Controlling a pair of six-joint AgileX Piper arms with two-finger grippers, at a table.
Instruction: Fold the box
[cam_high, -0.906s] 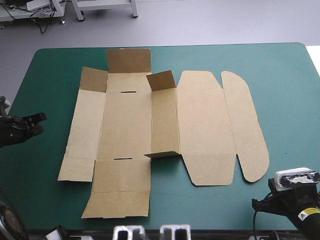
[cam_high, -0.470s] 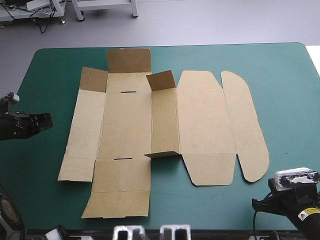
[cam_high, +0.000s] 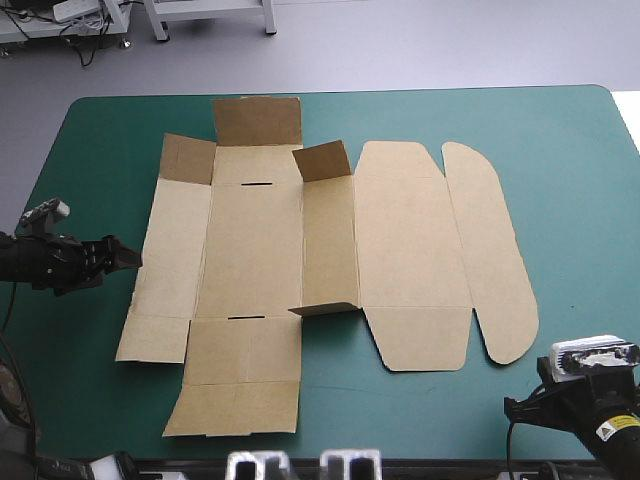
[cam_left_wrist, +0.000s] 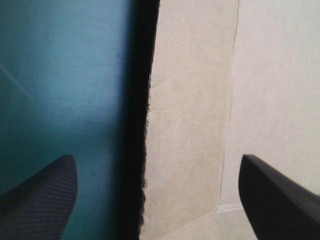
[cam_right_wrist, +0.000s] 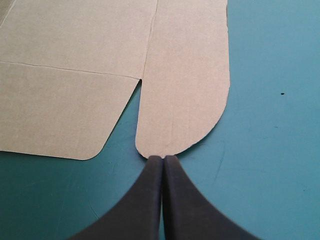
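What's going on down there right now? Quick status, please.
Left hand open, at the box left edge. Right hand shut, tip by the rounded flap. Board mostly flat, nothing blocking.

Left arm (cam_high: 50, 262) looking black and bumpy, left gripper (cam_left_wrist: 157, 161) showing two wide black fingers, one finger (cam_left_wrist: 37, 205) wearing a tiny woven criss-cross pattern, right arm (cam_high: 585, 425) looking black and chunky, carrying a small yellow sticker (cam_high: 612, 428), right gripper (cam_right_wrist: 163, 158) showing smooth black curved fins
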